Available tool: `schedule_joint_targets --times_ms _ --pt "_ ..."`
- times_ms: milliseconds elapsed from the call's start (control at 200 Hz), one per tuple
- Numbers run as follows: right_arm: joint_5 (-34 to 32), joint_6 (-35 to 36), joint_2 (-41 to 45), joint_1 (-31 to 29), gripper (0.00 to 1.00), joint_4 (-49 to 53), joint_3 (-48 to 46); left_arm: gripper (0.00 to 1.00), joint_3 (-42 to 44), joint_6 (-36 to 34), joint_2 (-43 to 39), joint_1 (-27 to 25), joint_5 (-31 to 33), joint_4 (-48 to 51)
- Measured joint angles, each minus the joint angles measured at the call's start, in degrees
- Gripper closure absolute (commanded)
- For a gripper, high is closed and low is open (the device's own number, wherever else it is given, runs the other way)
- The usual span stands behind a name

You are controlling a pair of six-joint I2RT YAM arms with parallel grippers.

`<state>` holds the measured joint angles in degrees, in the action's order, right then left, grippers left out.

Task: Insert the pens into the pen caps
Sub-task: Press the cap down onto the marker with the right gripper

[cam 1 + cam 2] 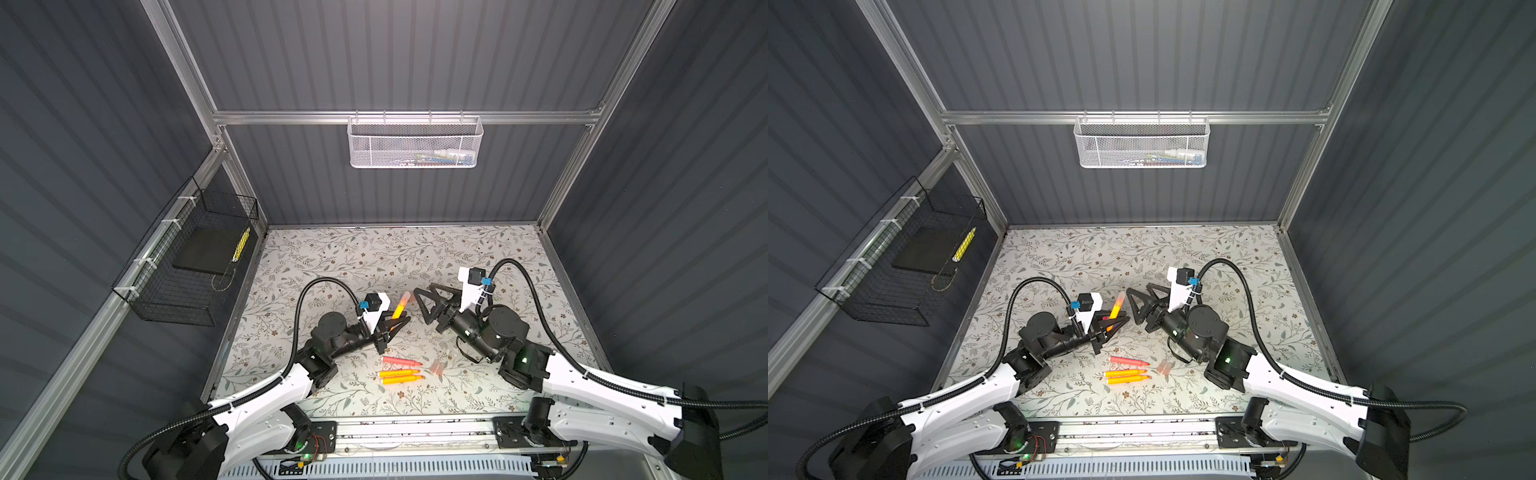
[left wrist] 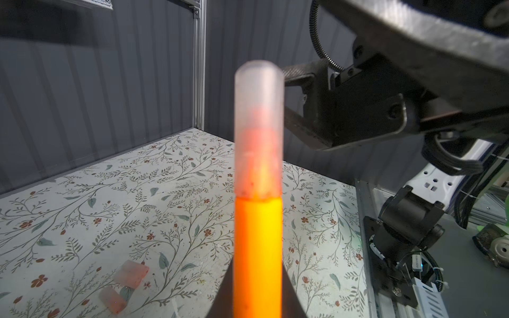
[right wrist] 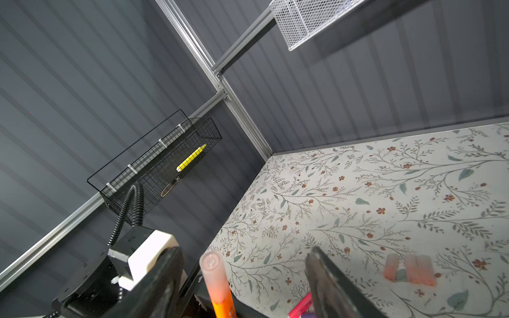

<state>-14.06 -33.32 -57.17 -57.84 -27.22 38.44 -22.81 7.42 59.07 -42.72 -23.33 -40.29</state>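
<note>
My left gripper [image 1: 397,322] [image 2: 257,289] is shut on an orange pen [image 1: 398,311] [image 2: 257,247] that points up and away. A translucent pen cap [image 1: 406,296] [image 2: 259,132] [image 3: 213,271] sits over its tip. My right gripper [image 1: 420,305] [image 3: 245,275] stands open just right of the capped end; in the right wrist view the cap is between the spread fingers [image 3: 162,280], touching neither. A pink pen [image 1: 401,360] and two orange pens [image 1: 399,376] lie side by side near the front. Loose pen caps [image 1: 437,368] [image 3: 410,271] [image 2: 131,276] lie to their right.
A black wire basket [image 1: 187,266] holding a yellow pen hangs on the left wall. A white mesh basket [image 1: 415,141] hangs on the back wall. Both arm bases sit on the front rail [image 1: 415,432]. The floral mat [image 1: 374,257] stretches behind the grippers.
</note>
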Motion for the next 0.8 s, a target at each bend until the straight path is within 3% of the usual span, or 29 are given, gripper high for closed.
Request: schedule_joint_targets --times_ms 110,375,800 --pt "0.94 0.57 -0.98 0.00 0.37 0.35 0.76 1.00 0.00 -0.42 0.02 0.00 -0.13 0.42" --pt "2.27 0.83 -2.93 0.00 0.40 0.74 2.49 1.00 -0.07 -0.81 0.09 0.00 -0.39 1.70" --pt "4.72 0.26 -10.10 -0.02 0.57 1.18 7.13 1.00 -0.07 -0.83 0.09 0.00 -0.35 2.12"
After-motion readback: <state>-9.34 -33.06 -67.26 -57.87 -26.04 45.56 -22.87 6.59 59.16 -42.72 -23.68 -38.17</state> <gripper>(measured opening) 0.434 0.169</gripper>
